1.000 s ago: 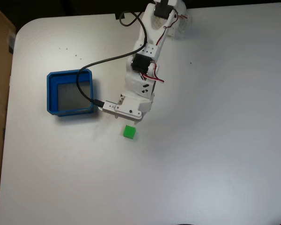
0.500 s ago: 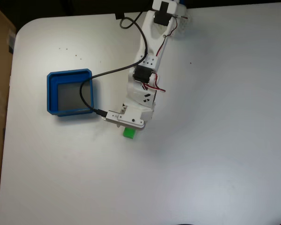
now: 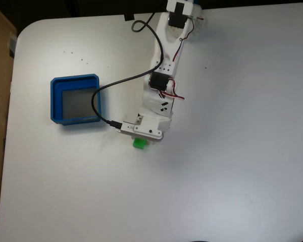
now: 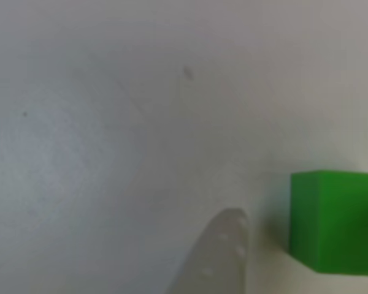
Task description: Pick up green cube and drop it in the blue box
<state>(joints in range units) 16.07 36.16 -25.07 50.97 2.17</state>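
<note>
Gripper (image 3: pixel 140 139) low over green cube (image 4: pixel 335 220), jaw state unclear. Cube sits right of one fingertip (image 4: pixel 224 245) — risk of nudging instead of straddling.

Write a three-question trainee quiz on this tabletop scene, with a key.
1. True or false: the small bright green solid cube already lies inside the shallow square blue plastic box.
2. In the fixed view, on which side of the white robot arm does the box sit: A left, B right?
3. Fill in: in the other view, a pale end effector finger shows to the ___ of the cube.

Key: 1 false, it rests on the white table under the arm's tip; 2 A; 3 left.
</note>
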